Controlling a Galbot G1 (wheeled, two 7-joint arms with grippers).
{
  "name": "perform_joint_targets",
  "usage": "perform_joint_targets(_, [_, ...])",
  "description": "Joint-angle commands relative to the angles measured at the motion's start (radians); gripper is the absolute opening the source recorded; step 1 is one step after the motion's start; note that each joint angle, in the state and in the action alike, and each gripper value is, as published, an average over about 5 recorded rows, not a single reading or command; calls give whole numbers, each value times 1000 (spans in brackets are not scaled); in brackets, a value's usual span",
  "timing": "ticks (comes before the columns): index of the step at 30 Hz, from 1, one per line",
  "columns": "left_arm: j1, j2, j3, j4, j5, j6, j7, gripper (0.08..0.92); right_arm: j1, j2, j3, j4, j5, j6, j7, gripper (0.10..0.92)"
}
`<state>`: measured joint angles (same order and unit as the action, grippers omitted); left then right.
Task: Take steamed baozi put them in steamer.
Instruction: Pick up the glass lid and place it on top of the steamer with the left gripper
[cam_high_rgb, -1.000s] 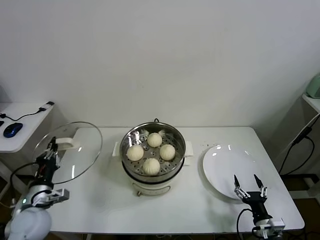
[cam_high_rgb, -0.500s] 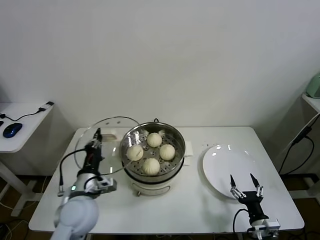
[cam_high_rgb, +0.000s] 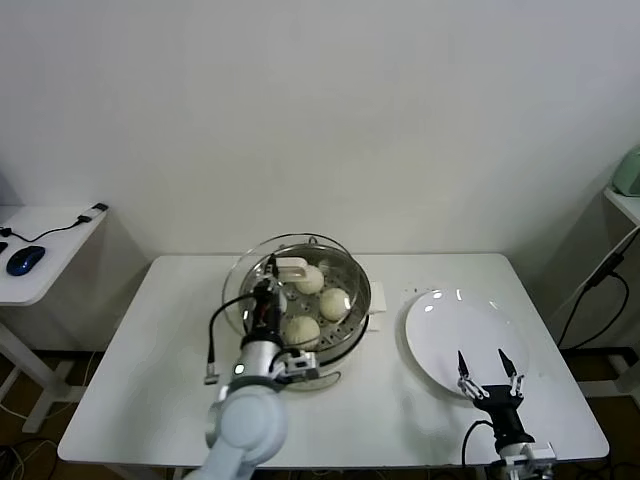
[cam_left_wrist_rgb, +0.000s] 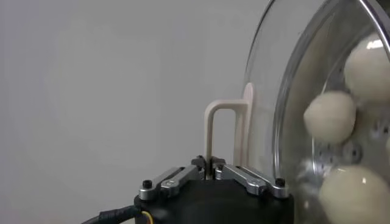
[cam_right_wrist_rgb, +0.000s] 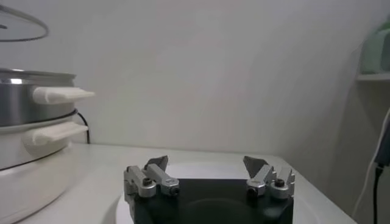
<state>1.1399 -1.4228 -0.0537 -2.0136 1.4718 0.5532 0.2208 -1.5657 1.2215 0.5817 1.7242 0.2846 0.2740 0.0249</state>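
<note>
- The steamer stands on the table near its middle, a shiny steel basket on a white pot base, with the buns lying inside on the perforated bottom.
- From the head view only three buns show clearly; the left arm and the glass lid cover the left part of the basket, so a fourth cannot be made out there.
- The left wrist view shows three buns through the glass, two cut off at the picture's edge, and a sliver of a fourth, and the lid itself runs out of the frame.
- The left gripper is over the left side of the steamer; its jaws are closed tight on the lid's white handle, a grip that only the left wrist view makes plain.
- The lid is held tilted above the basket's left rim; whether it touches the rim cannot be told.
- The right gripper hovers at the near edge of the white plate, to the right of the steamer, its jaws spread wide and holding nothing.
- The right wrist view shows those spread jaws over the plate, and the steamer's white side handles from the side, its basket cut off at the frame edge.
</note>
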Motion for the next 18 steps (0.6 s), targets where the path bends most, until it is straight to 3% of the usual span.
perform_joint_targets(1, [-35,-57,88,8,80,35,37,140,-8,7,6,-5,-2,23,4,823])
perform_joint_targets(9, [-49,-166,122,144,142,37,3,140,-16,26,22,-14,-2,47,2,823])
perform_joint_targets(18, [-52,-144,93,198,131,31,-36,140,-21,33,25,-16,-3,66,2,823])
